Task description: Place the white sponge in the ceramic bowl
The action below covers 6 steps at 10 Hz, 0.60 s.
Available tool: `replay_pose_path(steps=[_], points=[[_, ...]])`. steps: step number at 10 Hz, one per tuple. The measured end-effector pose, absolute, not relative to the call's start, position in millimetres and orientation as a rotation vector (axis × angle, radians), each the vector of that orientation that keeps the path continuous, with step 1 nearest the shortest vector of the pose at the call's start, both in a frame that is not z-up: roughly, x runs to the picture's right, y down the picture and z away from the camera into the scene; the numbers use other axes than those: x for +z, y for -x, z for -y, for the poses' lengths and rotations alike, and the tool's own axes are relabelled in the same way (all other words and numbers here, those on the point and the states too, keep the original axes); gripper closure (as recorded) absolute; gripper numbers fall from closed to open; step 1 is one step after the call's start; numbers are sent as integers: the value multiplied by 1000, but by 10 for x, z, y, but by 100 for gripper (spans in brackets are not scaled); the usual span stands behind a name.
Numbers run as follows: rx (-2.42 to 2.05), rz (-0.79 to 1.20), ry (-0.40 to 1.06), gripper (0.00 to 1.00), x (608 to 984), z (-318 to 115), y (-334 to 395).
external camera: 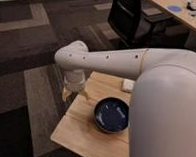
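Observation:
A glossy dark navy ceramic bowl (112,115) stands on the small wooden table (78,129), near its middle. The white sponge (127,85) lies at the table's far edge, behind the bowl, partly hidden by my arm. My gripper (74,95) hangs over the table's far left corner, to the left of the bowl and well left of the sponge. It is open, its two fingers pointing down and spread apart with nothing between them. My white arm crosses the view from the right and covers the table's right side.
A black office chair (128,17) stands behind the table on the patterned carpet. A long wooden desk (183,15) with a blue disc (174,8) runs along the top right. The table's left and front edges drop to the floor.

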<state>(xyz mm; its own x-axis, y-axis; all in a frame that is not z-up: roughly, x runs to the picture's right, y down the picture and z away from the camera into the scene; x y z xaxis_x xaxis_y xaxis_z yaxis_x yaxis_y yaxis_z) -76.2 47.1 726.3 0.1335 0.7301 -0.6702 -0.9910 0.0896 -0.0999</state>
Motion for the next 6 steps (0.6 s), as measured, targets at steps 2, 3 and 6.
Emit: replay_pose_path(steps=[2, 3, 6], points=[[1323, -512, 538, 35, 7419, 17, 321], [1278, -511, 504, 35, 7567, 204, 6], [1251, -506, 464, 35, 7644, 351, -179]])
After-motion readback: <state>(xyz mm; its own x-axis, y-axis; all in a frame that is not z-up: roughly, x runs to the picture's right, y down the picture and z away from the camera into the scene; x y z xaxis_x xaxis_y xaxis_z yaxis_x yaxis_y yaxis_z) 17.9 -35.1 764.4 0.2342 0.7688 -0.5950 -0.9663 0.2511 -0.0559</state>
